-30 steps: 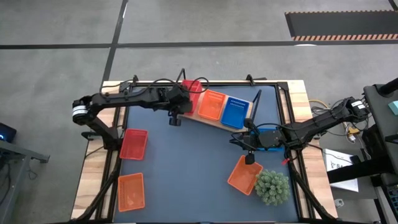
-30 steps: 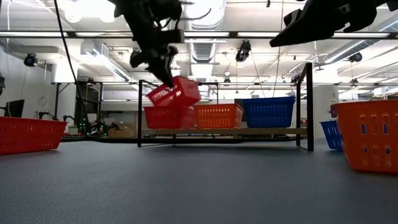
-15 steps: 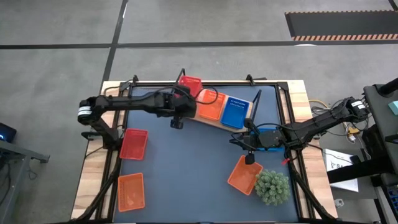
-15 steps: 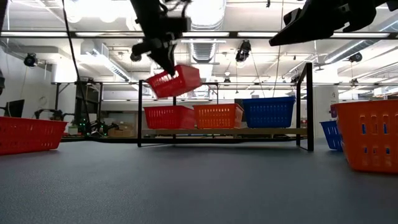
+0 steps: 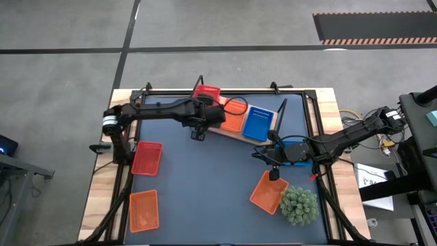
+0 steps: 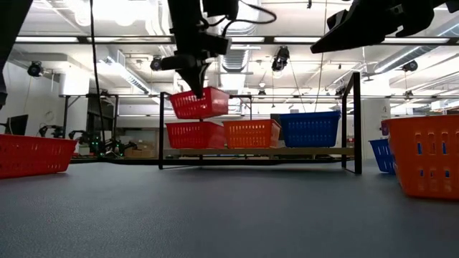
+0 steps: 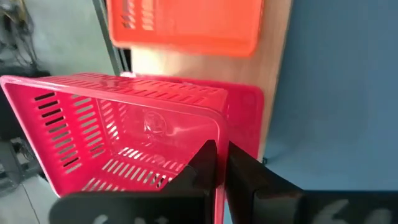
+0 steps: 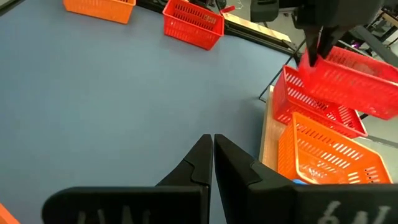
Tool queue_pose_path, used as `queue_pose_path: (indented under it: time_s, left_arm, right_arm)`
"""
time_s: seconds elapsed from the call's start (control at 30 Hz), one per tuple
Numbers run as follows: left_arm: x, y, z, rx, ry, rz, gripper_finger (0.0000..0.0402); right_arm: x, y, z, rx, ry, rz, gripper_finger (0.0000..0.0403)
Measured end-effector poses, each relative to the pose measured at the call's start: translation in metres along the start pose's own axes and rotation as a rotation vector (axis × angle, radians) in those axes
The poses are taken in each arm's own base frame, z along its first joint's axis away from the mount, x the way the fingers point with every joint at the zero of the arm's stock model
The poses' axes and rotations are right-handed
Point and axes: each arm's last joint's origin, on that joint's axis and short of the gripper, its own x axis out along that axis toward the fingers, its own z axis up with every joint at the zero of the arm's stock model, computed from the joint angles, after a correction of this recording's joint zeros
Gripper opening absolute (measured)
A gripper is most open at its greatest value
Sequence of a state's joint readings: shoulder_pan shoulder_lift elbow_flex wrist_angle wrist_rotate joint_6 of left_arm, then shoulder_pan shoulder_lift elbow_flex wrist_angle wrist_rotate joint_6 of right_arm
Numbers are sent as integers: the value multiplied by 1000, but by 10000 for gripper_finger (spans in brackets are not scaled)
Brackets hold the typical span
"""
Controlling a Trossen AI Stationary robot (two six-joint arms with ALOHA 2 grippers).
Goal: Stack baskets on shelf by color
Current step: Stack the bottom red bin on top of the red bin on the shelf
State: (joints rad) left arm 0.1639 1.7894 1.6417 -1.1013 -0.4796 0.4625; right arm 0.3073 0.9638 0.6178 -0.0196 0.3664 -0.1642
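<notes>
My left gripper (image 6: 196,80) is shut on a red basket (image 6: 199,103) and holds it in the air above the red basket (image 6: 195,134) that stands at the left end of the wooden shelf (image 6: 258,151). Beside that one on the shelf sit an orange basket (image 5: 233,119) and a blue basket (image 5: 257,122). The held basket (image 5: 207,92) also shows in the right wrist view (image 8: 354,78). My right gripper (image 8: 211,152) is shut and empty, hovering over the table's right half (image 5: 273,171). My left gripper pinches one side wall of the red basket at its rim (image 7: 218,127), one finger inside the basket and one outside. The fingers come from above, pointing down. The basket hangs about level and lifted clear, straight above the shelf's red basket (image 7: 246,115).
A red basket (image 5: 147,158) and an orange basket (image 5: 144,209) lie on the table's left side. Another orange basket (image 5: 268,192) lies by the green spiky plant (image 5: 298,205) near the right front. A blue basket (image 6: 380,154) shows at the right in the low view.
My left gripper has lifted the red basket, which was tilted against the shelf's red basket, carried it a little toward the far edge and levelled it. It then came down slightly and the basket now hangs level just above the shelf's red basket. It stayed shut on it.
</notes>
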Motion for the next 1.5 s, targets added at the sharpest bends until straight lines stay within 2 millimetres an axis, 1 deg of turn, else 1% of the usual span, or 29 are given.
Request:
queue_pose_path:
  time_s: [0.2, 0.33, 0.6, 1.0, 1.1, 1.37, 1.5]
  left_arm:
    - [6, -4, -3, -9, 13, -61, 0]
    - [10, -5, -2, -7, 17, -68, 0]
    - [27, -9, 3, 41, 52, -85, 0]
    - [31, -11, 4, 104, 63, -87, 1]
    - [31, -11, 4, 106, 65, -83, 12]
    - [30, -11, 3, 111, 68, -75, 66]
    - [24, -10, 1, 113, 86, -48, 87]
  right_arm:
    - [0, 0, 0, -1, 2, 0, 9]
    - [0, 0, 0, 0, 1, 0, 9]
    - [0, 0, 0, 0, 1, 0, 9]
    - [0, 0, 0, 0, 2, 0, 9]
    - [0, 0, 0, 8, 2, 0, 9]
    - [0, 0, 0, 8, 2, 0, 9]
    - [0, 0, 0, 8, 2, 0, 9]
